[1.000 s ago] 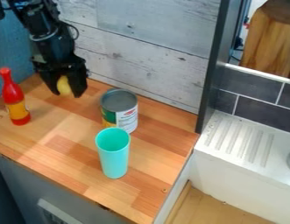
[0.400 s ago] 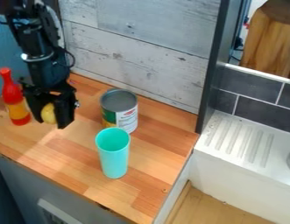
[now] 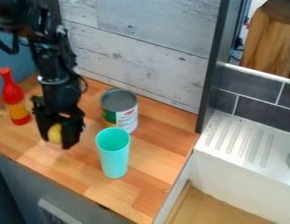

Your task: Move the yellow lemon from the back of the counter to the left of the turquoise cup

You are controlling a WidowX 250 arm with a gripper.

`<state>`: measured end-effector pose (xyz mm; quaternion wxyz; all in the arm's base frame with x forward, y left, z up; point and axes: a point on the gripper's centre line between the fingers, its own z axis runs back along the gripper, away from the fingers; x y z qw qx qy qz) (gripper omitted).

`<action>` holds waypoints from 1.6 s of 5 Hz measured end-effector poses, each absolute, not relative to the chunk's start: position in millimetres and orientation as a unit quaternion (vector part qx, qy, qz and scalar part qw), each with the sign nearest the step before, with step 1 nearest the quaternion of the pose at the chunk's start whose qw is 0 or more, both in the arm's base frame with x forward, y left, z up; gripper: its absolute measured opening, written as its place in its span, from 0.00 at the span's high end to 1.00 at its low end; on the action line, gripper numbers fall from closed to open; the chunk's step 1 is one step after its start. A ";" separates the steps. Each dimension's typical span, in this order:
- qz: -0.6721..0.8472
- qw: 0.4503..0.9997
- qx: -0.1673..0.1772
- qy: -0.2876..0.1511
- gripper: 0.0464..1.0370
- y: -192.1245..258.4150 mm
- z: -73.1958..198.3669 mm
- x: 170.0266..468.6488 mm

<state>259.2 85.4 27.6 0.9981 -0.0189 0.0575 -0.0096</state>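
Yellow item [image 3: 55,134] is gripped btwn the two fingers of the black claw [image 3: 55,144], L of ctr in the frame. It's flanked by a finger on each side, w/ its front face exposed in the gap & its lower end set approx. level w/ the fingertips. The claw is pointed down over the wood counter [image 3: 156,151]; whether the counter is touched by item or fingertips can't be told. The arm is extended down from the upper L corner.

Red bottle [image 3: 13,94] w/ yellow label is stood upright at the L edge, near the claw. Grey-topped can [image 3: 119,101] w/ green & white label is placed upright nr ctr, R of the claw. Teal cup [image 3: 113,153], upright, is seen just below the can, its rim partly overlapped w/ the can's base in view. White ridged drainboard [image 3: 240,140] is located at R, w/ dark tiles [image 3: 258,111] above.
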 end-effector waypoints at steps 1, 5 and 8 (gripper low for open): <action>-0.022 0.996 -0.019 0.087 0.30 83.6 19.3 242.1; -0.019 0.994 -0.043 0.094 0.30 104.0 2.3 231.8; -0.015 0.996 -0.058 0.067 0.06 110.6 7.2 237.9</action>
